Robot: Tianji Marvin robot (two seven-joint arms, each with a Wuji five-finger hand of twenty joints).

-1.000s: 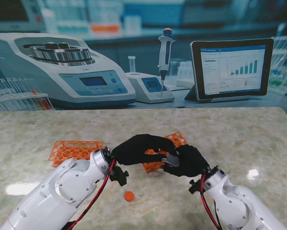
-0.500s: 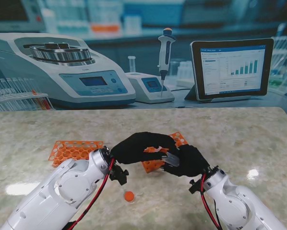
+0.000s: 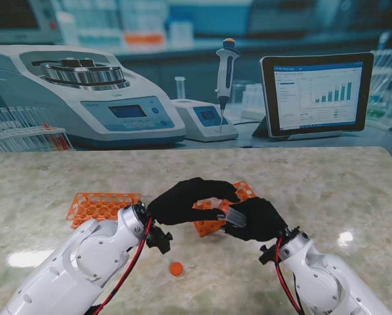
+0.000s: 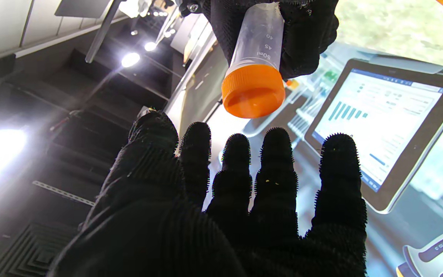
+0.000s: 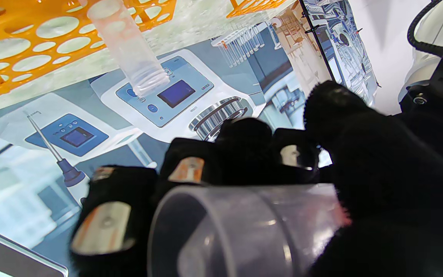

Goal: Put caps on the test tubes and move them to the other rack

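Observation:
My right hand [image 3: 256, 220] is shut on a clear 50 ml test tube [image 3: 233, 215], held tilted well above the table in front of me. In the left wrist view the tube [image 4: 258, 36] carries an orange screw cap [image 4: 253, 91] on the end that faces my left hand. My left hand [image 3: 188, 200] arches over that end with its fingers [image 4: 275, 169] spread and nothing in them, a short gap from the cap. In the right wrist view the held tube [image 5: 244, 227] fills the foreground, and an uncapped tube [image 5: 129, 50] stands in an orange rack [image 5: 10, 57].
One orange rack [image 3: 101, 205] lies to the left, a second orange rack [image 3: 243, 190] lies behind my hands. A loose orange cap [image 3: 176, 268] sits on the marble table [image 3: 353, 190] near me. A centrifuge [image 3: 84, 92], pipette stand [image 3: 225, 72] and tablet [image 3: 316, 92] line the back.
My left hand has drawn back a little from the tube's end and its fingers have spread, so more of the tube shows. The right hand has kept its hold, barely moving.

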